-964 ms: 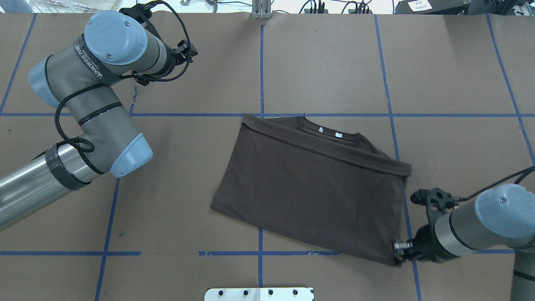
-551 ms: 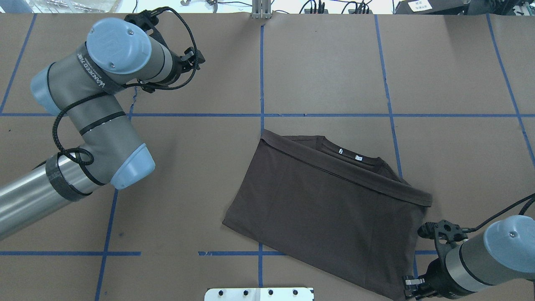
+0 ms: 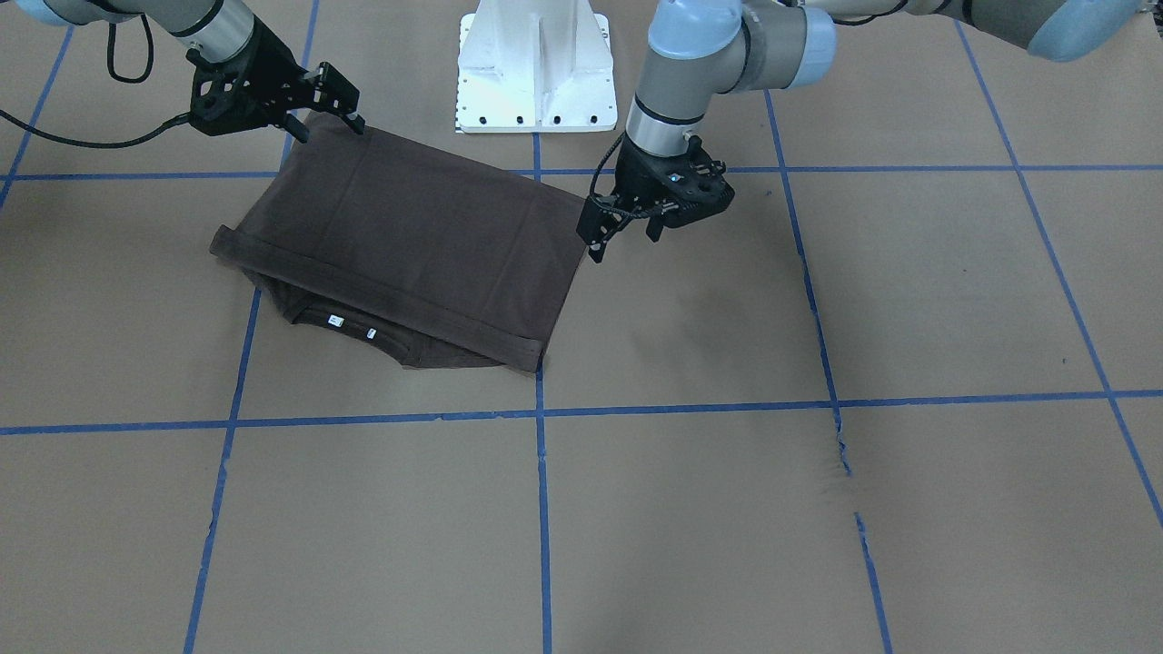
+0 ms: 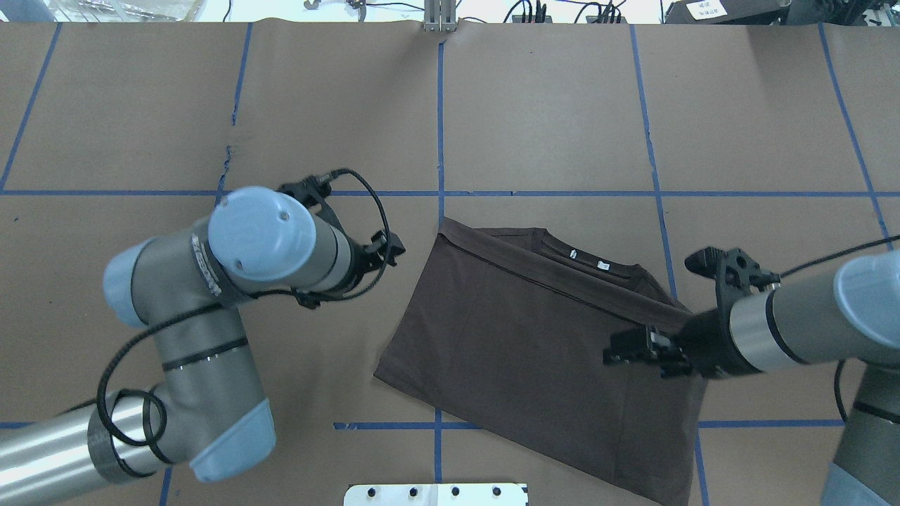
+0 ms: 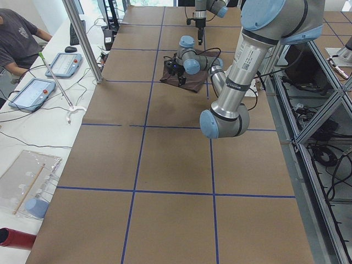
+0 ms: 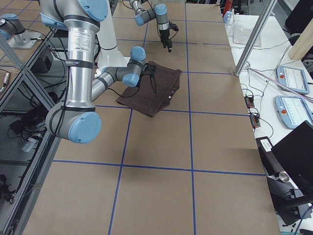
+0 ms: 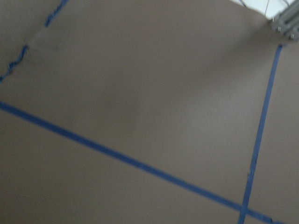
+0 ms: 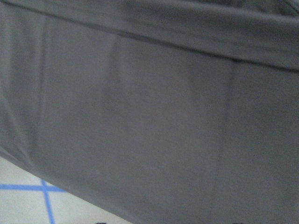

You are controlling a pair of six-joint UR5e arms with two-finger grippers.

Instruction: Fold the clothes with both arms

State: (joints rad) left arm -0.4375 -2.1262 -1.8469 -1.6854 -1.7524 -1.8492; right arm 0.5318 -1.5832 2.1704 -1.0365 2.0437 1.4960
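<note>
So the dark brown T-shirt [image 4: 520, 337] is lying flat on the paper-covered table [image 4: 548, 105]. In the overhead view it's just right of centre and runs down to the bottom edge, already doubled into a skewed rectangle. A hem band [image 3: 382, 295] is turned over near the collar [image 4: 587, 258], where you can see the little neck labels. The left gripper [image 3: 625, 238] is just off the shirt's edge, on its right side in the front-facing view. Its fingers are spread and there's nothing between them, and its wrist cam only shows blurry paper and blue tape. The right gripper [image 3: 329, 127] sits over the corner at the upper left of that same view. It looks spread wide too, and as far as I can see it isn't pinching any cloth; its wrist cam is just full of smooth fabric. Handling-wise I'd guess this thing is super light and floppy with zero stiffness, so it'll sag and drag the moment you lift it, and the stacked layers will probably slide apart. I'd grab right at the two corners of one edge, one claw each. Pinch low against the table so you catch every layer, then lift both evenly so it doesn't twist.
</note>
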